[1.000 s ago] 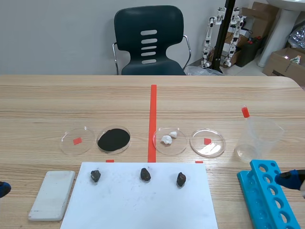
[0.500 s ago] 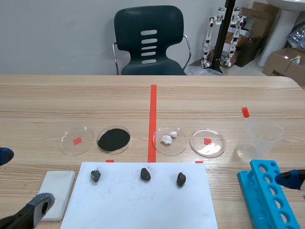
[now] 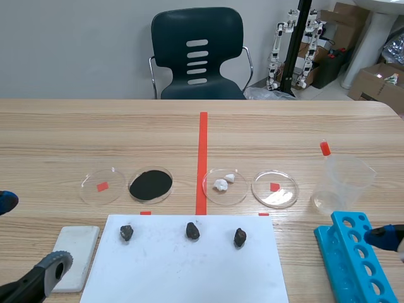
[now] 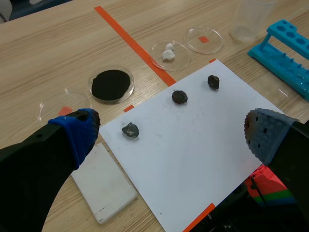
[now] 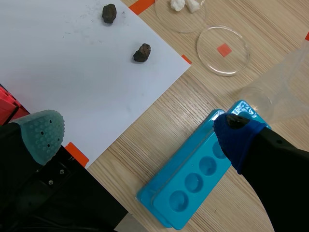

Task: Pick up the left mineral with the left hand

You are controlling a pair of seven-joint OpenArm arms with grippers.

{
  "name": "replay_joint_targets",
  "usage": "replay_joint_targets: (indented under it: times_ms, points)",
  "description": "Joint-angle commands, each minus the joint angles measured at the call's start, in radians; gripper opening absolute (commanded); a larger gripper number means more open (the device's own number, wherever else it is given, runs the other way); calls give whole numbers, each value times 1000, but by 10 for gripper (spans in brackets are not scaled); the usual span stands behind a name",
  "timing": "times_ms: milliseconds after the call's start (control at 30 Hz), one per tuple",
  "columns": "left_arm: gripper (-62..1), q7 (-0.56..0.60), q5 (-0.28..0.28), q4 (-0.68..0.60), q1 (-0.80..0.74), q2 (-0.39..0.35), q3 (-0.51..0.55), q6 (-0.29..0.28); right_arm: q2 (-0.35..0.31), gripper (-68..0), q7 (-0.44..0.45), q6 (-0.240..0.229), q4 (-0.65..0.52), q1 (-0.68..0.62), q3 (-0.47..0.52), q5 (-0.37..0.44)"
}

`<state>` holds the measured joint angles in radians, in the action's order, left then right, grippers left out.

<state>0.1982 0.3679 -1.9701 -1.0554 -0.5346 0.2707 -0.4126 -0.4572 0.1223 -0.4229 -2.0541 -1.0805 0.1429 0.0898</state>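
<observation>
While the left arm hung low over the desk's near left corner, the left gripper (image 4: 171,133) stood wide open, its fingers spread with nothing between them. The left mineral (image 4: 130,130), a small dark lump, lay untouched near the far left corner of the white sheet (image 4: 193,159), ahead of the gripper and nearer its blue-padded finger (image 4: 77,133). The middle mineral (image 4: 179,97) and right mineral (image 4: 213,81) continued the row along the sheet's far edge. A white slab (image 4: 106,183) lay just beside the sheet's left edge. At the desk's near right corner the right gripper (image 5: 139,131) hung open too, one finger over the sheet's near edge, the other over a blue rack (image 5: 193,179).
</observation>
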Motion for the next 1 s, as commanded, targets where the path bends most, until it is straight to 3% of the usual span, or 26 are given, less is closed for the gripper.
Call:
replay_joint_targets:
  times_ms: [0, 733, 833, 967]
  points:
    - [14, 12, 11, -12, -5, 7, -1, 1, -5, -19, 11, 4, -19, 0, 7, 7]
    - [14, -28, 14, -12, -1, 7, -1, 2, -5, -19, 11, 4, -19, 0, 7, 7]
    - [14, -129, 27, -11, 45, 7, -12, 2, -5, -19, 11, 4, -19, 0, 7, 7]
    - [14, -249, 86, 10, 144, 8, -66, 6, -5, -19, 11, 4, -19, 0, 7, 7]
